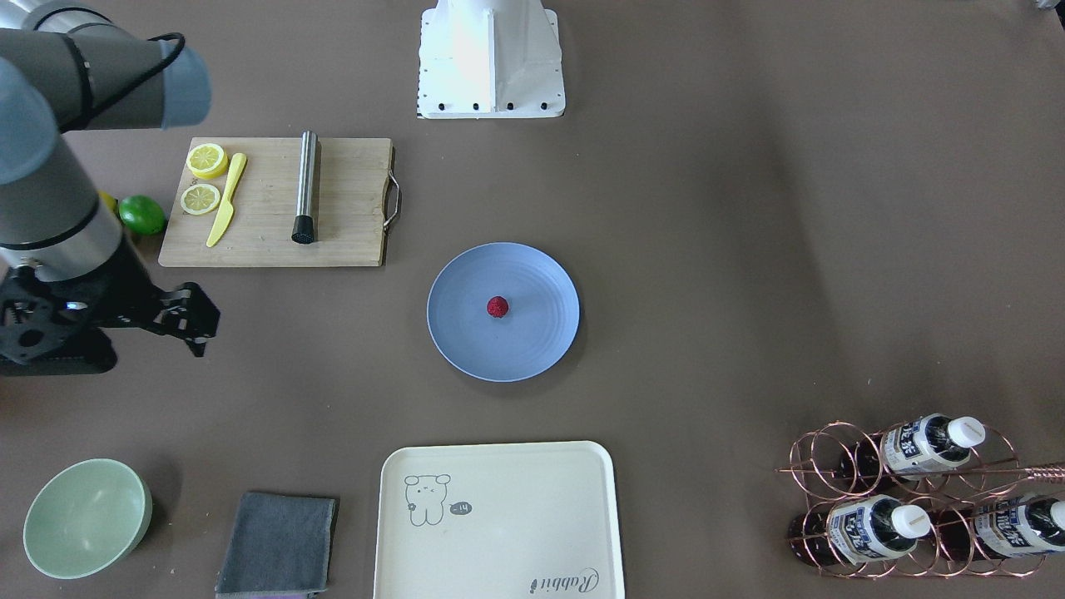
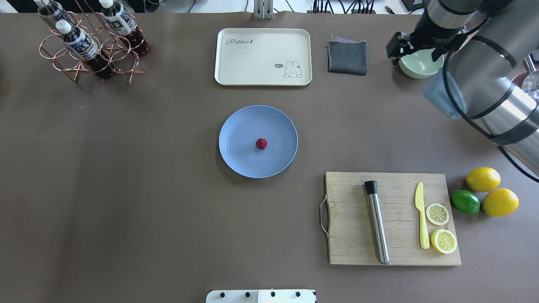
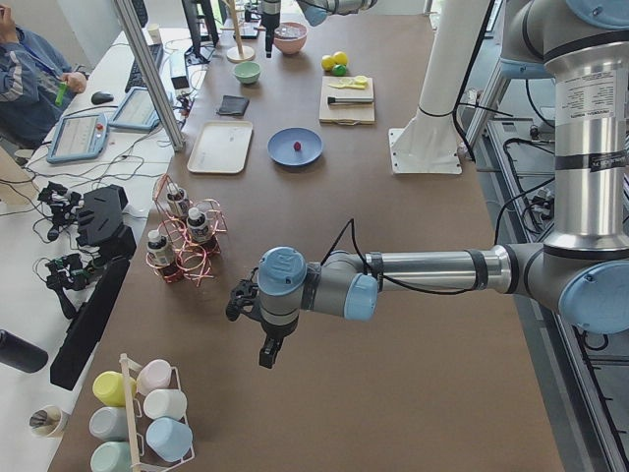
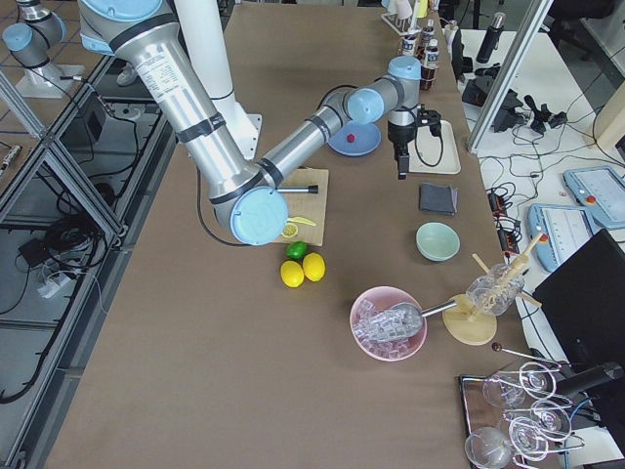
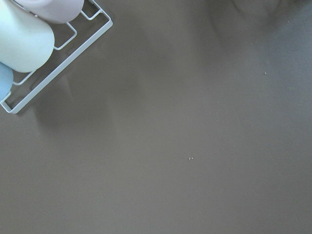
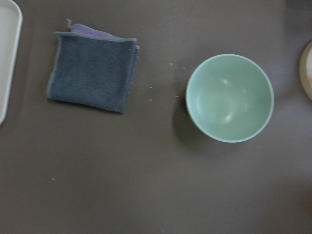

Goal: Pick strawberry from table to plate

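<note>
The small dark-red strawberry [image 1: 497, 307] [image 2: 261, 144] lies near the middle of the round light-blue plate [image 1: 466, 333] [image 2: 240, 155], which rests on the brown table [image 1: 707, 249]. Nothing is touching the berry. My right gripper [image 1: 204, 329] [image 2: 396, 50] hangs far off to the side of the plate, between the grey cloth and the pale-green bowl, and looks open and empty. My left gripper [image 3: 263, 354] hovers over bare table at the far left end, near the cup rack; it is open.
A wooden cutting board [image 2: 349, 219] carries a steel muddler, a yellow knife and lemon slices. Two lemons and a lime [image 2: 465, 201] lie beside it. Also there: a cream tray [image 2: 263, 57], grey cloth [image 2: 347, 57], green bowl [image 6: 229, 97] and a copper bottle rack [image 2: 88, 46].
</note>
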{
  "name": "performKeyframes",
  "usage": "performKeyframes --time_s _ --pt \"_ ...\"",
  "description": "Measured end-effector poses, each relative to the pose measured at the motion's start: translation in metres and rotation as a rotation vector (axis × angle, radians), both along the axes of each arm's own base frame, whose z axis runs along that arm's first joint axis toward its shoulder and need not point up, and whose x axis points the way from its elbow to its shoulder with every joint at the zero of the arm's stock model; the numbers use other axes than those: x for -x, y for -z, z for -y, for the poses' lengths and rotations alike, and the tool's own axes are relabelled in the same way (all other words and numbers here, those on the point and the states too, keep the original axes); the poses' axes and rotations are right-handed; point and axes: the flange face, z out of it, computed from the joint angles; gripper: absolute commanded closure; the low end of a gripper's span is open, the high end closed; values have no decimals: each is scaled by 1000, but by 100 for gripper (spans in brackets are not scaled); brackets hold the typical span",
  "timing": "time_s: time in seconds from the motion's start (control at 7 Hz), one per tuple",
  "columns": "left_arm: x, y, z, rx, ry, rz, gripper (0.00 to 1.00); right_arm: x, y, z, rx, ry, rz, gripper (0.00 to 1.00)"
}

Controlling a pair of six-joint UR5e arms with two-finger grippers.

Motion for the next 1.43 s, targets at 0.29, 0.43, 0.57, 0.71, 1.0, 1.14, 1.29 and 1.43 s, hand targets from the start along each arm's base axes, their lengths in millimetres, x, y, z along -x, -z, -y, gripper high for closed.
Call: performKeyframes --time_s 0.29,0.43,0.57,0.71,1.0,1.14,1.29,1.43 --pt "0 32 -4 107 -3 -7 1 -97 -74 -2 29 56 32 0" --pt "0 42 -9 144 -3 -9 1 -130 -114 -15 72 53 42 0" --pt "0 45 -11 158 -3 -10 1 -151 -157 -32 119 52 26 0" --pt "0 48 -11 161 -3 -11 1 -173 -199 -49 171 43 1 0" --pt "-2 52 -11 156 -5 -36 1 -224 -260 -72 218 36 -45 0" --pt "-5 50 -12 166 -5 -68 1 -245 -279 -76 218 49 -56 0" --pt "-6 41 -14 188 -4 -84 1 -260 -295 -80 228 46 -60 0" --pt "-6 34 -16 204 -2 -89 1 -269 -308 -85 224 39 -60 0"
